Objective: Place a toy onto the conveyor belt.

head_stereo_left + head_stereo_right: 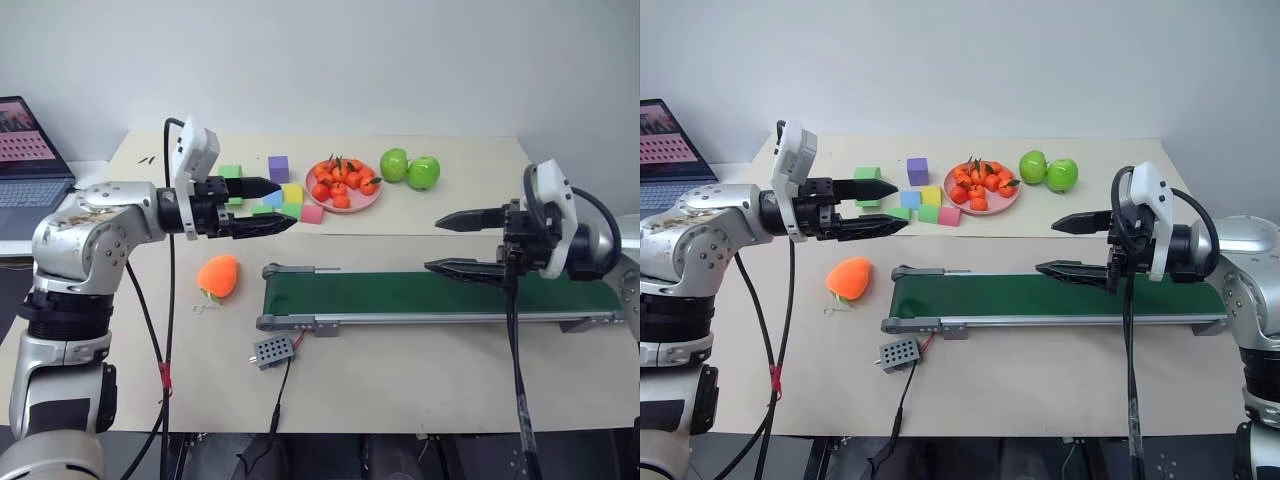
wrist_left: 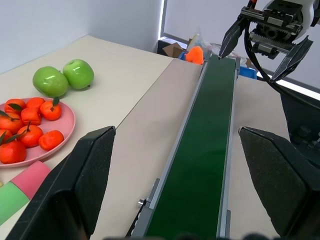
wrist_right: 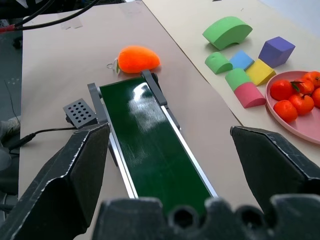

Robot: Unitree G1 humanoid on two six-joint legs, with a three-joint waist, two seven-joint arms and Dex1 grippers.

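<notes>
On the table just left of the conveyor belt (image 1: 440, 292) the toy (image 1: 217, 276) lies untouched, my left gripper (image 1: 268, 205) and right gripper (image 1: 450, 243) both spread wide and empty, everything left.

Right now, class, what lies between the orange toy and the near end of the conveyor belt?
Nothing: bare tabletop separates the toy from the conveyor belt, seen in the right wrist view.

Orange toy (image 1: 217, 276) on table, just beside left end of dark-green conveyor belt (image 1: 440, 296), apart.
</notes>
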